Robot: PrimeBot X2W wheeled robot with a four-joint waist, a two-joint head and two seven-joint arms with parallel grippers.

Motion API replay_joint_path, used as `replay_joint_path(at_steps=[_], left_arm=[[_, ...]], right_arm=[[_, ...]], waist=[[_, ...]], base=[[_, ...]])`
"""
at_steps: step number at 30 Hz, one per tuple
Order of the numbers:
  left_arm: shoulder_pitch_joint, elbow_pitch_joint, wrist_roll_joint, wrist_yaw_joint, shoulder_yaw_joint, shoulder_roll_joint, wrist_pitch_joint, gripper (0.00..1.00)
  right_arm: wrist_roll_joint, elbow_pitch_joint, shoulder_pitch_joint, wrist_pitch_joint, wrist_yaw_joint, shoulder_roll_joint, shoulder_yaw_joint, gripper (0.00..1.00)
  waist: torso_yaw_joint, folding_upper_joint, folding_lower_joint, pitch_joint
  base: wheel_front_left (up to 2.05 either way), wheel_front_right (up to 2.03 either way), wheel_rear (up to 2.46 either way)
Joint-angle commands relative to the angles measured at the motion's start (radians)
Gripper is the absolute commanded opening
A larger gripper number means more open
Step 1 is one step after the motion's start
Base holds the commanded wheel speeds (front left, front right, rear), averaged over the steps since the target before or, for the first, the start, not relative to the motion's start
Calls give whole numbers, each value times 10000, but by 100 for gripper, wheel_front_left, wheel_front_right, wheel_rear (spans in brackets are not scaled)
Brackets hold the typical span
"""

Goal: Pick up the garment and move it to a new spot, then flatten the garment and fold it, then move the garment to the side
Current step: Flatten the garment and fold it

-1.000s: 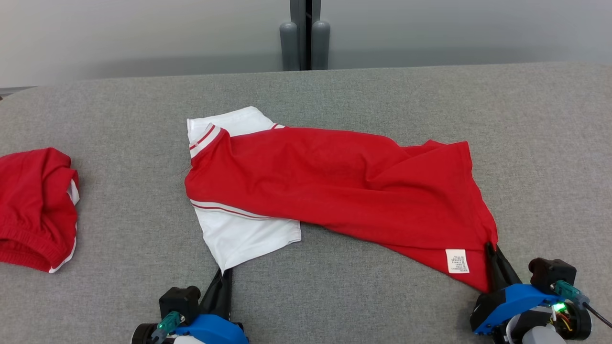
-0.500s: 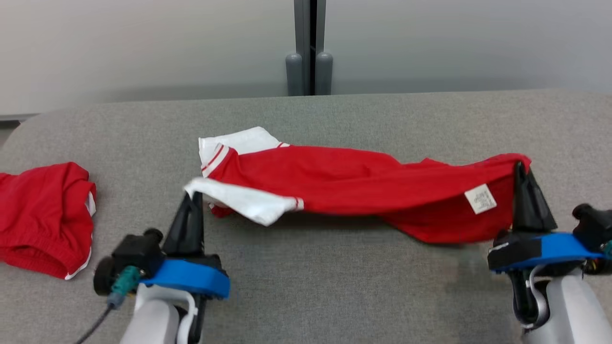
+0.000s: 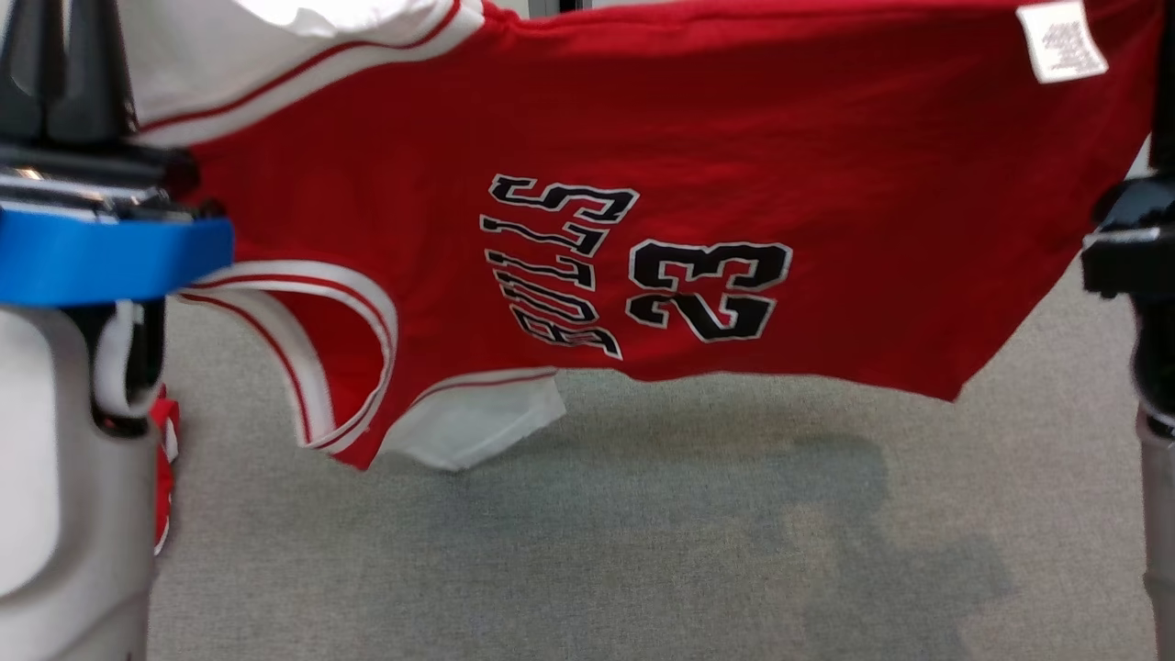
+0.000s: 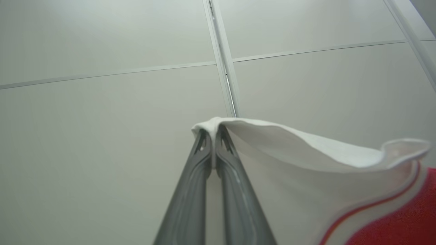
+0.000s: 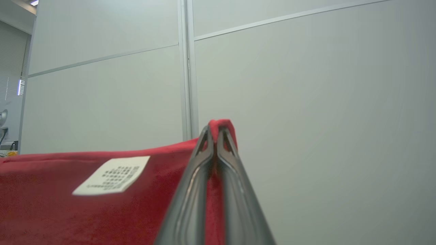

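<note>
The jersey [image 3: 643, 138] was cut off at the top, its label [image 3: 1060, 41] unreadable, and the left arm [image 3: 55, 459] hid a red cloth [image 3: 163, 477]

Soft matt cloth garment [image 3: 780, 138], thin woven label [image 3: 1060, 41], rough felt-like tabletop [image 3: 643, 551], smooth matt wall panels [image 4: 102, 136]

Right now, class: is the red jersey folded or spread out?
Spread out. The jersey hangs stretched between the left gripper and right gripper, each shut on an edge, its print fully showing above the table.
</note>
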Motion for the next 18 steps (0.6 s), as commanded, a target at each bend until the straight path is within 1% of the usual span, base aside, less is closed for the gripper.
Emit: replay_joint_path(at_steps=[1,5,7,8,12,14,16,18], left_arm=[[-610,-39,44,-45,-21,184,341,0],[-2034,180,161,-55,-112,406,910,0],[-2722,448,145,-9,-151,340,1021,0],[-2722,448,145,-9,-151,340,1021,0],[-4073,1393,487,89,-366,358,1013,0],[-4820,1924,550,210,-397,233,763,0],[-5587,2571,662,278,-401,241,484,0],[-6311,3141,767,413,-431,147,153,0]], right_arm=[[61,-205,-515,283,1,-103,-60,0],[-251,-169,-1652,767,1,-316,4,0],[-420,79,-2367,885,1,-309,100,0],[-420,79,-2367,885,1,-309,100,0],[-994,1117,-3902,661,1,-281,103,0],[-1305,1762,-4701,369,1,-255,75,0],[-1625,2428,-5450,49,1,-179,-80,0],[-1924,3061,-6294,-383,-4,-170,-387,0]], waist=[[54,2,4,308],[109,2,4,1156],[124,2,4,1702],[124,2,4,1702],[190,2,4,2775],[223,2,4,3250],[232,2,4,3647],[248,2,4,4001]], base=[[0,0,0],[0,0,0],[0,0,0],[0,0,0],[0,0,0],[0,0,0],[0,0,0],[0,0,0]])
